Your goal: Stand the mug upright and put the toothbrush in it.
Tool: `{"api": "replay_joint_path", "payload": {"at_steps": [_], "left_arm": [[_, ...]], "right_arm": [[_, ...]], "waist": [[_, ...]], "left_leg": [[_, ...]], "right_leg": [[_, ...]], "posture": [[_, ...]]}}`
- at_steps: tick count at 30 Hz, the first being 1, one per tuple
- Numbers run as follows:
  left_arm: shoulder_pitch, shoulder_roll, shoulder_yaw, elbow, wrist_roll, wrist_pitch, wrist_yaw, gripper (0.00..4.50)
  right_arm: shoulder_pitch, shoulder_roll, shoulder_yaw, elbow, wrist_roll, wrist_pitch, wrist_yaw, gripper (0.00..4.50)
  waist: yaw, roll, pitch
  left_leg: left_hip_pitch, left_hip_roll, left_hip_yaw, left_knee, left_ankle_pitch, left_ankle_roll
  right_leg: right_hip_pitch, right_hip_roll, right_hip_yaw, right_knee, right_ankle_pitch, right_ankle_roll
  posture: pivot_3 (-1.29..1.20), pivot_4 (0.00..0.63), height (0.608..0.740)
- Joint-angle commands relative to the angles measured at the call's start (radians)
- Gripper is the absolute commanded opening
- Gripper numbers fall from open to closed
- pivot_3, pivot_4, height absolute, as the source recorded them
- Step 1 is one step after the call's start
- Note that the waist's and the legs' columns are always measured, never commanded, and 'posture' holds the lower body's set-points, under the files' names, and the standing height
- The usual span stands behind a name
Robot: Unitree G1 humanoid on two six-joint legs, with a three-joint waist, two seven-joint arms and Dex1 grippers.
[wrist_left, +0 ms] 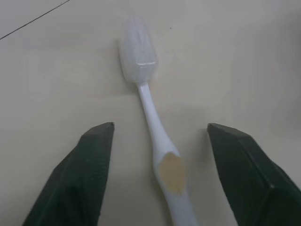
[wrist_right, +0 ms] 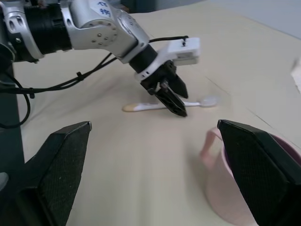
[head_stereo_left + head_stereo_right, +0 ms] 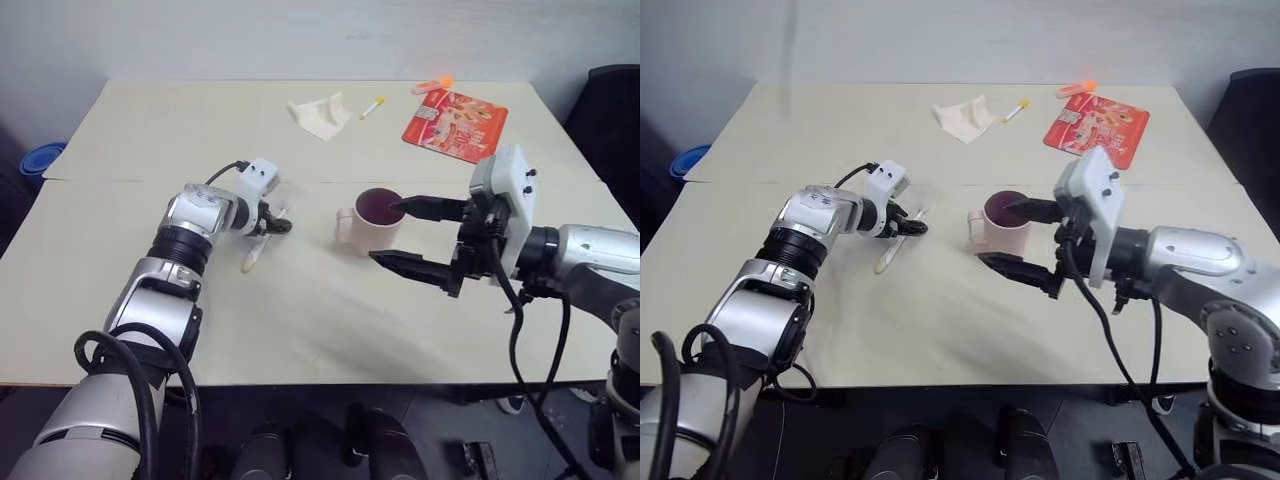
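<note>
Currently toothbrush [image 1: 155, 127] light, slim, slippery; your left end effector [image 1: 160, 165] straddles handle, unclenched. Pinch mid-handle. Right end effector [image 3: 415, 238] released.

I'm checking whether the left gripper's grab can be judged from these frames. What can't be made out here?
- Toothbrush: in the left wrist view its lower handle is cut off by the picture edge; in the left eye view the left gripper covers its middle.
- Mug: its inside bottom is in shadow, and the right gripper crosses its rim.
- Red packet: print too small to read.
</note>
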Motion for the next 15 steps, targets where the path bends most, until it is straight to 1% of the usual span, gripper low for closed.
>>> {"api": "replay_joint_path", "payload": {"at_steps": [1, 4, 7, 11, 12, 15], "left_arm": [[0.002, -0.026, 0.015, 0.023, 0.007, 0.025, -0.013, 2.12], [0.016, -0.018, 0.018, -0.003, 0.016, 0.039, -0.025, 1.22], [0.016, -0.018, 0.054, -0.009, 0.008, 0.057, 0.011, 0.38], [0.024, -0.008, 0.08, -0.032, 0.012, 0.056, 0.035, 0.36], [0.02, -0.011, 0.108, -0.035, -0.003, 0.047, 0.05, 0.36], [-0.005, -0.036, 0.27, -0.077, -0.127, 0.039, 0.075, 0.34]], "right_arm": [[0.014, -0.024, -0.021, -0.009, -0.007, -0.04, -0.005, 4.5], [0.027, -0.026, -0.02, -0.006, 0.0, -0.035, -0.032, 4.5], [0.048, -0.029, -0.008, -0.002, -0.008, -0.036, -0.044, 4.5], [0.07, -0.026, -0.024, 0.008, 0.044, 0.002, -0.062, 4.5], [0.076, -0.028, -0.021, 0.004, 0.04, -0.001, -0.067, 4.5], [0.096, -0.028, -0.016, -0.015, 0.028, -0.005, -0.094, 4.5]], "waist": [[0.0, 0.0, 0.0], [0.0, 0.0, 0.0], [-0.001, 0.0, 0.0], [-0.001, 0.0, 0.0], [-0.001, 0.0, 0.0], [-0.001, 0.0, 0.0]], "left_leg": [[0.0, 0.0, 0.0, 0.0, 0.0, 0.0], [0.0, 0.0, 0.0, 0.0, 0.0, 0.0], [0.0, 0.0, 0.0, 0.001, 0.0, 0.0], [0.0, 0.001, 0.0, 0.001, 0.0, 0.0], [0.0, 0.001, 0.0, 0.001, 0.0, 0.0], [-0.001, 0.002, -0.001, 0.002, 0.0, 0.0]], "right_leg": [[0.0, 0.0, 0.0, 0.0, 0.0, 0.0], [0.0, 0.0, 0.0, 0.0, 0.0, 0.0], [0.0, 0.0, 0.0, 0.0, 0.0, 0.0], [0.0, 0.0, 0.0, 0.0, 0.0, 0.0], [0.0, 0.0, 0.0, 0.0, 0.0, 0.0], [-0.001, -0.001, 0.0, 0.001, 0.0, 0.0]], "posture": [[0.0, 0.15, 0.74], [0.0, 0.15, 0.74], [0.0, 0.15, 0.74], [0.0, 0.15, 0.74], [0.0, 0.15, 0.74], [0.0, 0.15, 0.74]]}}
